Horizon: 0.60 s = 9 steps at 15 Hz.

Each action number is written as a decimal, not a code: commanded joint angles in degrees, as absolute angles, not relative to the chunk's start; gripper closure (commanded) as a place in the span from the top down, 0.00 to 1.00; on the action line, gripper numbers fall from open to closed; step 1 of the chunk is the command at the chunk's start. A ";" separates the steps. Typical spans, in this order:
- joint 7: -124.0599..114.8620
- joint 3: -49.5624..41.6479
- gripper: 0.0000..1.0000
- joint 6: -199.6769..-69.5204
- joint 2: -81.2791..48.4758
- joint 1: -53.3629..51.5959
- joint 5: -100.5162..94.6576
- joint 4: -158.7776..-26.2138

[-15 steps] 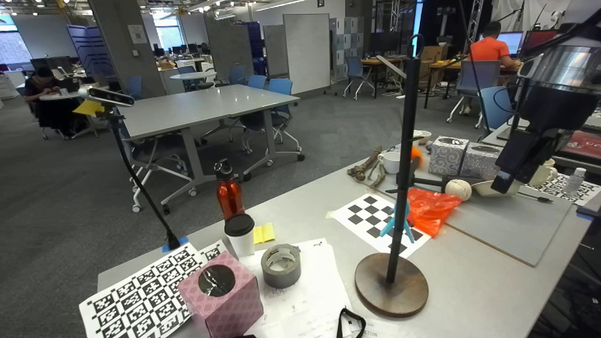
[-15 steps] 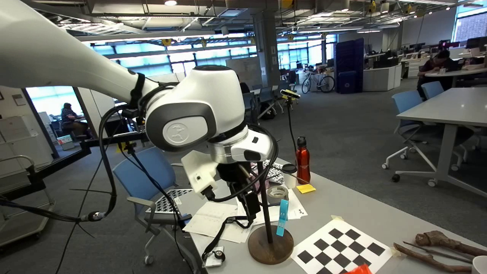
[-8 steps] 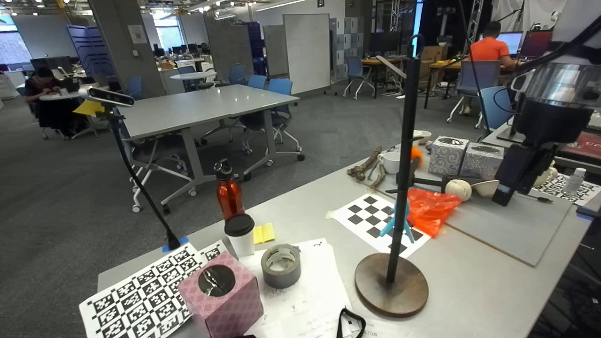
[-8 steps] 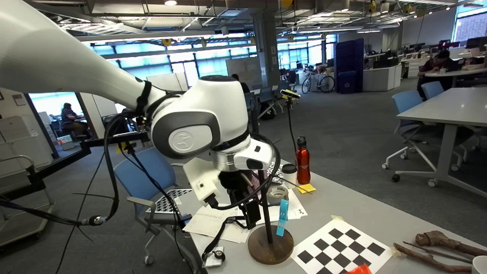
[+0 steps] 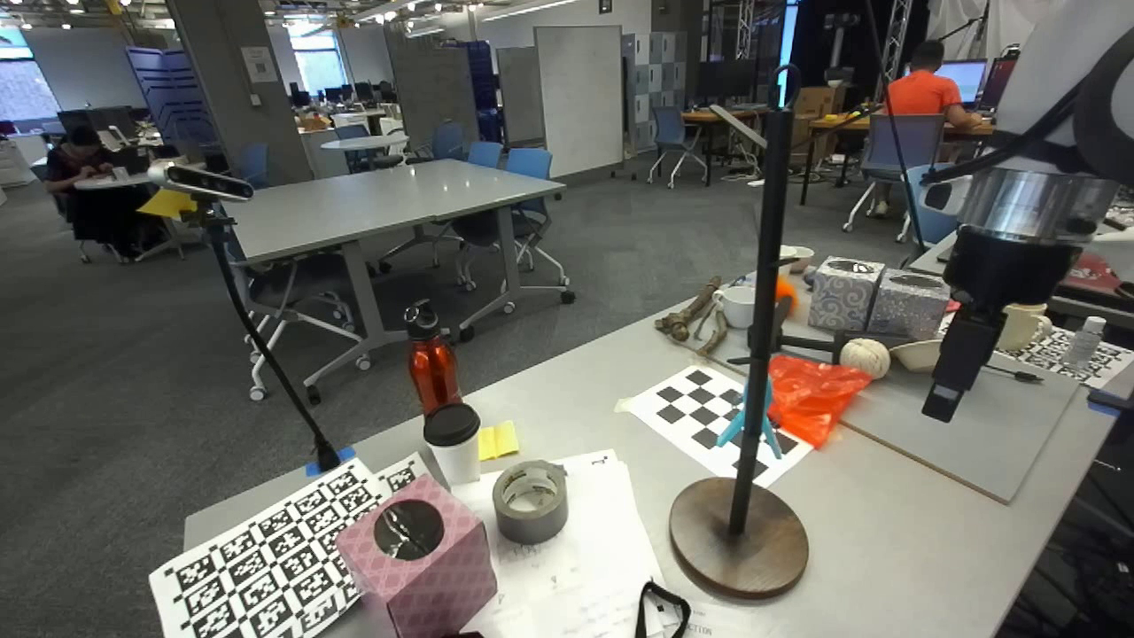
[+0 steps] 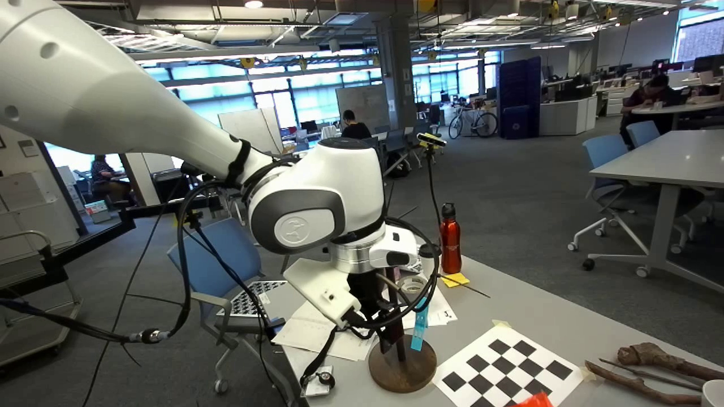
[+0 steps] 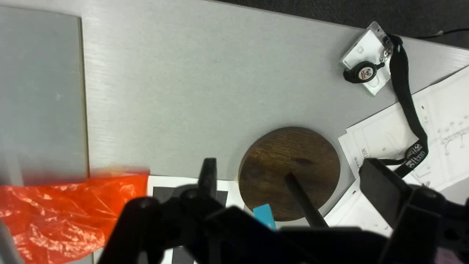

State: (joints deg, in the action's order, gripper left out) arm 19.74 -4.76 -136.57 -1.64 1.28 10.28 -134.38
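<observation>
Jaws spread wide, gripping nothing, hang above the worktop (image 7: 176,91), which carries a grey board (image 7: 40,95). In the wrist view, a stand (image 7: 293,180) with a black pole (image 7: 306,201) and round wooden base (image 7: 276,161) shows between them. Beside that base lies a checkered sheet (image 6: 506,370); an orange plastic bag (image 7: 73,216) overlaps sheet and board. Near the worktop's edge rests a badge (image 7: 368,54) with a black strap (image 7: 404,91). Just beside the pole is a blue clip (image 7: 264,216).
</observation>
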 commanded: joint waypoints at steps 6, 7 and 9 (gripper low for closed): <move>25.01 -3.58 1.00 -136.54 -2.57 2.18 10.77 -132.36; 25.04 -3.57 1.00 -136.54 -2.58 2.19 10.77 -132.35; 25.23 -3.45 1.00 -137.05 -3.02 2.11 11.12 -132.19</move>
